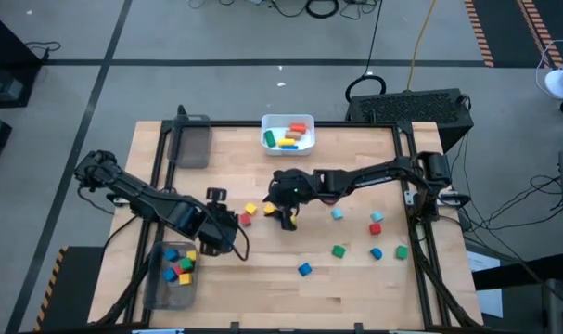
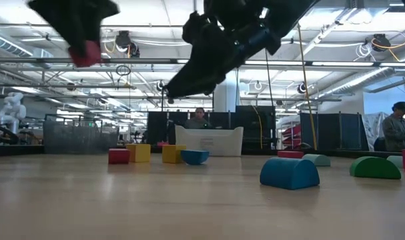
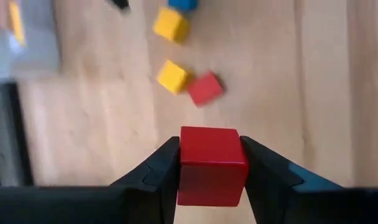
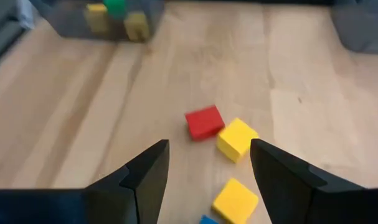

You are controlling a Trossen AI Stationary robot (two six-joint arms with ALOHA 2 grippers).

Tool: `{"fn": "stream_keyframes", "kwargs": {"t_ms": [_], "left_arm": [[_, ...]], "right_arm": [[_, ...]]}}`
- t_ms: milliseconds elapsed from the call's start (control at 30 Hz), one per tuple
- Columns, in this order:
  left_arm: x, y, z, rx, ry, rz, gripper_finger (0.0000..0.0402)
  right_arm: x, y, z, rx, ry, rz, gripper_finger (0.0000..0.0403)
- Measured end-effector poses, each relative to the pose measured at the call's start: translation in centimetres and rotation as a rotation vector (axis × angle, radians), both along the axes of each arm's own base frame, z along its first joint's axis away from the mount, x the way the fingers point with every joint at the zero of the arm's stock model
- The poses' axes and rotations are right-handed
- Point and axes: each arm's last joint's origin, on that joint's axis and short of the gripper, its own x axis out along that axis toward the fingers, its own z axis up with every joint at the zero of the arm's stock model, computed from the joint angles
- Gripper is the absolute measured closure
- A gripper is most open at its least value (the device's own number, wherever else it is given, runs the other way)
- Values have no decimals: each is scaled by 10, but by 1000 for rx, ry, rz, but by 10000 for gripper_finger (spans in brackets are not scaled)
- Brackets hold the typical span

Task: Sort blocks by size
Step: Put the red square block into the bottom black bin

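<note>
My left gripper (image 1: 223, 228) is shut on a red cube (image 3: 211, 165) and is raised above the table, near the front-left tray; it also shows in the low view (image 2: 86, 48). My right gripper (image 4: 208, 149) is open and empty. It hovers over the table's middle (image 1: 287, 219), above a red cube (image 4: 204, 122) and two yellow cubes (image 4: 237, 139) that rest flat on the wood. More blocks, blue (image 1: 304, 269), green (image 1: 339, 250) and red (image 1: 375, 228), lie on the table's right half. My left gripper pinches the red cube by two opposite side faces (image 3: 187, 167) between its two fingers. The fingers point down at the table. The cube sits level in the hold, lifted clear of the table.
A white bin (image 1: 268, 122) at the far edge holds several coloured blocks. A clear grey tray (image 1: 155, 278) at the near left holds several small cubes, and another tray (image 1: 193, 147) stands at the far left. Bare wood lies along the near edge. People show beyond the table (image 2: 393, 130).
</note>
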Motion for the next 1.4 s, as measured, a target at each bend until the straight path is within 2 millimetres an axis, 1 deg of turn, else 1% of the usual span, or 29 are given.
{"fn": "stream_keyframes", "kwargs": {"t_ms": [233,400,633,833,967,1133,1400], "left_arm": [[-24,-19,-2,-117,144,118,257],[-39,-37,-3,-191,192,191,257],[-64,-67,-3,-213,162,257,257],[-87,-87,-4,-206,103,295,257],[-102,-93,-15,-187,98,345,257],[-116,-99,-34,-190,119,386,257],[-120,-101,-60,-232,134,389,257]], "right_arm": [[-4,11,-7,-46,41,-37,191],[-6,17,-12,-37,56,-28,191],[-13,21,-22,4,98,-51,191],[-20,21,-35,46,137,-87,191],[-21,22,-36,57,140,-100,191],[-20,25,-35,25,116,-113,191],[-18,26,-33,22,84,-107,191]]}}
